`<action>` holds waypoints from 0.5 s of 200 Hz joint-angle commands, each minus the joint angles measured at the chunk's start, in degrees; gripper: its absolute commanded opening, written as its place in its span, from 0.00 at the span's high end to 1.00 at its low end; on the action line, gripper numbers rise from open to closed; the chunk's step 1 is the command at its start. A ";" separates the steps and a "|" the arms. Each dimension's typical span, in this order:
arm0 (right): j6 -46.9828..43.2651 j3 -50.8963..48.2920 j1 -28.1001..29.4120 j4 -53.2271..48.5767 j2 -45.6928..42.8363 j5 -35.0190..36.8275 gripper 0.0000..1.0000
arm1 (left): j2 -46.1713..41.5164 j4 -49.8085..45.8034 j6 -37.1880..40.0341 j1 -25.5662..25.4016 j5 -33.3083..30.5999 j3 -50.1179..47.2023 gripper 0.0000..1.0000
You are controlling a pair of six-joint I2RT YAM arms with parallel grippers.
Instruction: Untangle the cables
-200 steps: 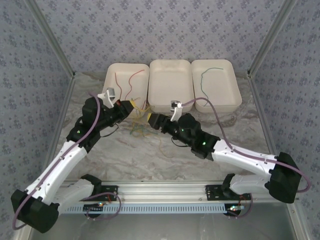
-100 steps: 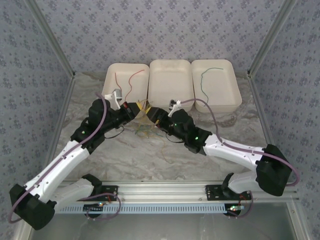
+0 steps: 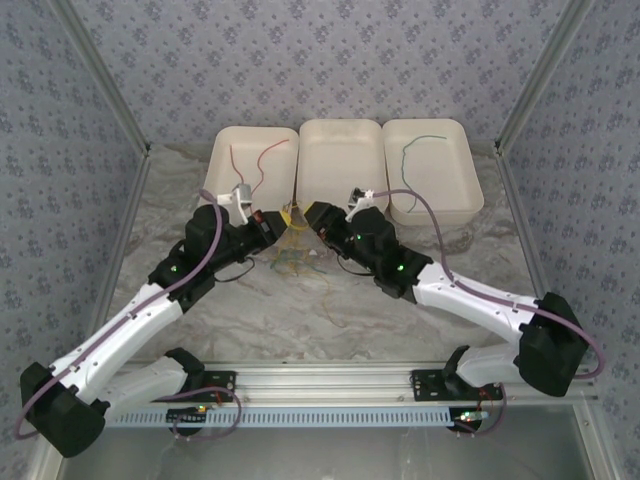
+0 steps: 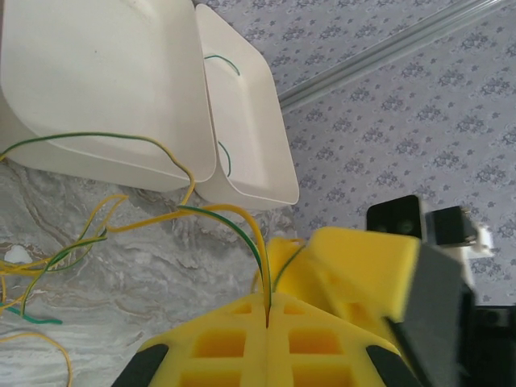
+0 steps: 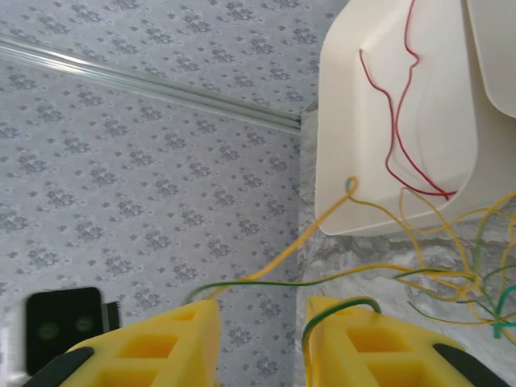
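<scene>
The cables (image 3: 288, 258) lie as a loose yellow and green tangle on the marble table just in front of the trays. My left gripper (image 3: 279, 222) hangs above it, shut on a yellow strand and a green strand; in the left wrist view both run up into the closed yellow jaws (image 4: 268, 305). My right gripper (image 3: 308, 213) faces it, tips almost touching. Its jaws (image 5: 262, 326) stand apart. A green-yellow strand (image 5: 322, 280) crosses the gap and a green loop (image 5: 347, 306) lies over the right finger.
Three white trays stand side by side at the back. The left tray (image 3: 222, 150) holds red wires (image 3: 262, 165), the middle tray (image 3: 342, 128) is bare, and the right tray (image 3: 470, 175) holds a green wire (image 3: 408, 160). Metal frame posts rise at both sides.
The right gripper has moved toward the trays, and the two grippers are closer together. The right jaws have narrowed. The left stays shut on its strands, which are now lifted.
</scene>
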 commanded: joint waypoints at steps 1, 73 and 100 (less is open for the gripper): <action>0.27 3.48 -0.12 -2.47 -0.99 -0.33 0.66 | 0.18 3.57 -0.14 -0.70 -0.66 -0.79 1.00; -13.57 14.67 -1.76 -16.31 -4.36 2.33 1.00 | -1.57 0.41 0.46 -0.82 -3.30 -2.25 0.49; -20.28 24.18 -3.49 -23.19 -4.54 1.86 1.00 | -3.01 -4.48 2.55 -0.81 -8.42 -4.38 0.28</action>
